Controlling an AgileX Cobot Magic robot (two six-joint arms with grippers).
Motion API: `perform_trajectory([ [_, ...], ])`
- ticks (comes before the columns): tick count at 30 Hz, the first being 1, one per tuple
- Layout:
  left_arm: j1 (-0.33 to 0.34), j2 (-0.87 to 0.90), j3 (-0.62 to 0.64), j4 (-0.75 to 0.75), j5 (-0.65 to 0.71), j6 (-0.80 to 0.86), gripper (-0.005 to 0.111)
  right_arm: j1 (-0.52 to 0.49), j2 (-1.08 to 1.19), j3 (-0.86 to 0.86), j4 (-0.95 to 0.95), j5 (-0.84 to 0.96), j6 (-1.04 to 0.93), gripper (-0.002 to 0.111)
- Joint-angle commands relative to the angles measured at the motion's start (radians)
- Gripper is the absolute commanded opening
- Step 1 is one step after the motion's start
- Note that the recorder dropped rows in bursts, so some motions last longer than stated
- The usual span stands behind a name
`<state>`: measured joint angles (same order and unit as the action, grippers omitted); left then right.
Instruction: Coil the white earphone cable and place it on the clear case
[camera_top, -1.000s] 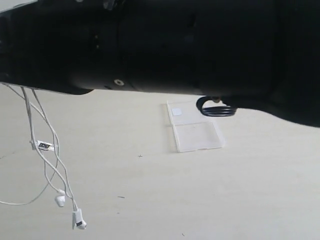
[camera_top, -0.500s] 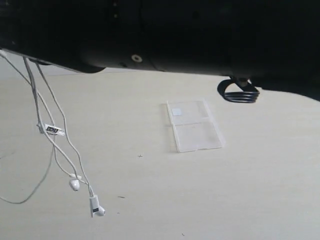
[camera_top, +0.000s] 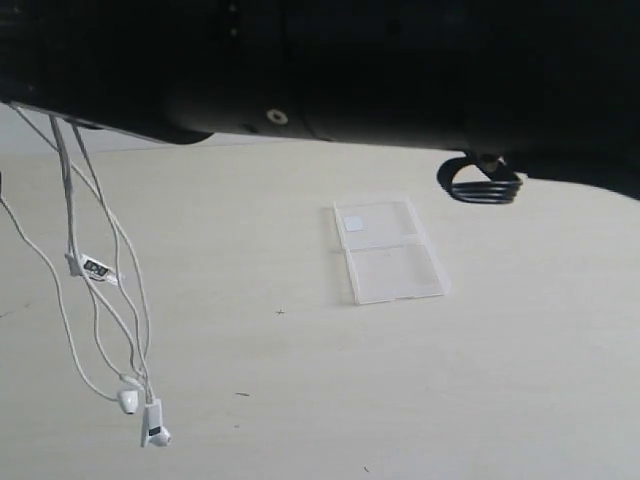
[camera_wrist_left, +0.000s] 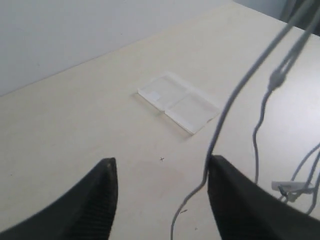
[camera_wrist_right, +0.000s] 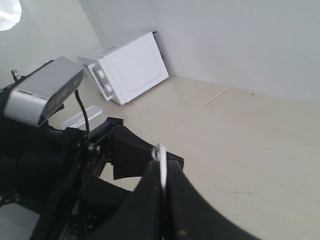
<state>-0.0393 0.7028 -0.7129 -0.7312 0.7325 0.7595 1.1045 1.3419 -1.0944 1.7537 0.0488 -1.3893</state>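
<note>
1. White cable (camera_top: 75, 262) dangling over pale table (camera_top: 500, 400), pinched in closed right gripper (camera_wrist_right: 162, 170).
2. Clear case (camera_top: 390, 255) flat on table, well apart.
3. Left gripper (camera_wrist_left: 161, 172) jaws wide, empty, strand hanging near.
4. Dark arm (camera_top: 350, 60) blocking upper exterior view; white appliance (camera_wrist_right: 132, 67) near plain wall (camera_wrist_right: 250, 40).

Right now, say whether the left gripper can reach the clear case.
Probably yes: the left gripper stands open, with bare table up to the clear case. Only the white earphone cable hangs in between and could be brushed.

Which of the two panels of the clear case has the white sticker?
The upper panel in the exterior view, sticker at its left; the lower panel is bare.
</note>
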Motion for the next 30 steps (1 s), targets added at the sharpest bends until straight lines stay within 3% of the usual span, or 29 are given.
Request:
perform_trajectory([
  [1,0.005,-0.047,0.003,-0.024,0.029,0.028,0.053,0.0,-0.006,-0.009,-0.009,-0.021,-0.023,0.0],
  [10,0.005,-0.109,0.003,-0.031,0.029,0.06,0.085,0.0,-0.006,-0.009,-0.009,-0.028,-0.027,0.0],
  [15,0.005,-0.111,0.003,-0.067,0.022,0.076,0.085,0.0,-0.006,-0.009,-0.009,-0.055,-0.025,0.0],
  [23,0.005,-0.064,0.003,-0.346,0.036,0.295,0.085,0.0,-0.001,-0.043,-0.009,-0.059,-0.023,0.0],
  [30,0.005,-0.059,0.003,-0.364,0.025,0.349,0.085,0.0,-0.001,-0.11,-0.009,-0.055,-0.023,0.0],
])
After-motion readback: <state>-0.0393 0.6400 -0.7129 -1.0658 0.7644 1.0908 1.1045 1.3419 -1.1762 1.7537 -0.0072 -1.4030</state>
